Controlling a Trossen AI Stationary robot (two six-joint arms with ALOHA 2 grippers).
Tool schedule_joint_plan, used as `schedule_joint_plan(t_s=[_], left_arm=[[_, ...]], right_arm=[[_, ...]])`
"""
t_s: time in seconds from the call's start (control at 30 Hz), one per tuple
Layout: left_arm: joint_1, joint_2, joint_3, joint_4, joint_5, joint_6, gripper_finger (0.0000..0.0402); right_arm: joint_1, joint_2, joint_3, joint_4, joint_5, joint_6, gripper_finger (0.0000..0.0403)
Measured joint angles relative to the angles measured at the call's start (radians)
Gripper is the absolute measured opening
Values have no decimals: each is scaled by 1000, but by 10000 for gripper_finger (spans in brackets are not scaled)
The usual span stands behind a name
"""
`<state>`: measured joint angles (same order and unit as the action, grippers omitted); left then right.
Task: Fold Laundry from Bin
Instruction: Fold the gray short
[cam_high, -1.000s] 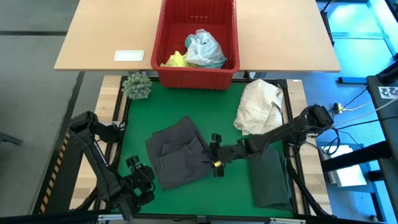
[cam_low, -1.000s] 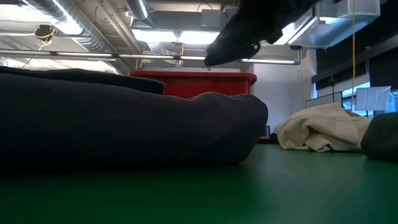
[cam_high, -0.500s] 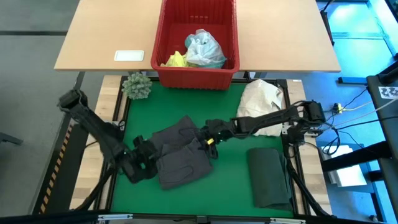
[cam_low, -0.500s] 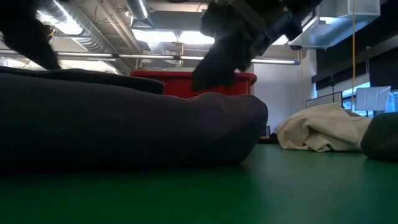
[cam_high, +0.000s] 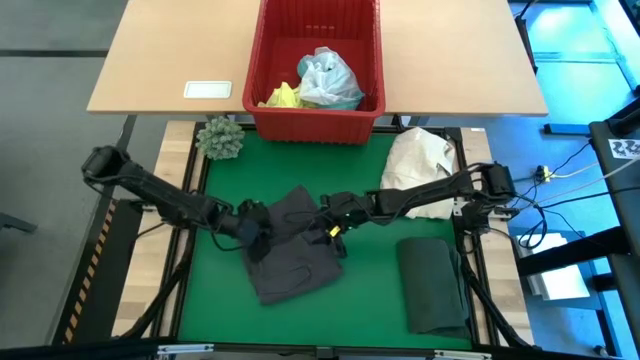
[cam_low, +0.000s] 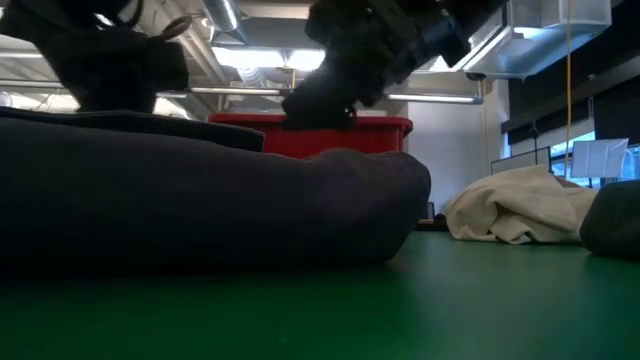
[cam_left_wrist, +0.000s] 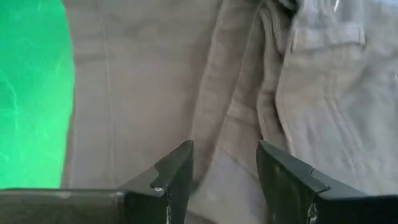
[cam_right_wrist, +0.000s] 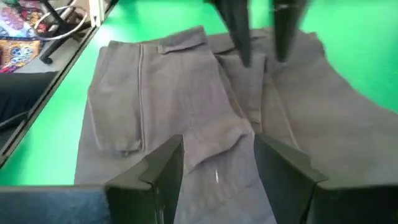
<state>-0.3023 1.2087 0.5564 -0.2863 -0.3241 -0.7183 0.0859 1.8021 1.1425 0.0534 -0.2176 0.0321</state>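
From the low view, the grey garment (cam_low: 200, 200) hides most of the bin (cam_low: 340, 135). Its left end runs off the edge, and the arms above it are blurred

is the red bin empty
No: in the high view the red bin holds a yellow garment and a light turquoise-blue garment.

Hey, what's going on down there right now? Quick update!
Left gripper and right gripper both open, poised over the grey garment on the green mat. More laundry waits in the red bin. Nothing in the way.
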Motion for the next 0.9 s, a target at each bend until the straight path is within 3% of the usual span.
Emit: schedule_joint_plan(t_s=[0.17, 0.43, 0.9], left_arm=[[99, 5, 0, 14, 77, 79, 167], [209, 8, 0, 2, 292, 156, 167], [220, 16, -43, -26, 438, 239, 167]], right_arm=[[-1, 79, 107, -86, -14, -55, 196], [-1, 208, 285, -286, -19, -135, 196], [-1, 246, 299, -367, -11, -172, 195]])
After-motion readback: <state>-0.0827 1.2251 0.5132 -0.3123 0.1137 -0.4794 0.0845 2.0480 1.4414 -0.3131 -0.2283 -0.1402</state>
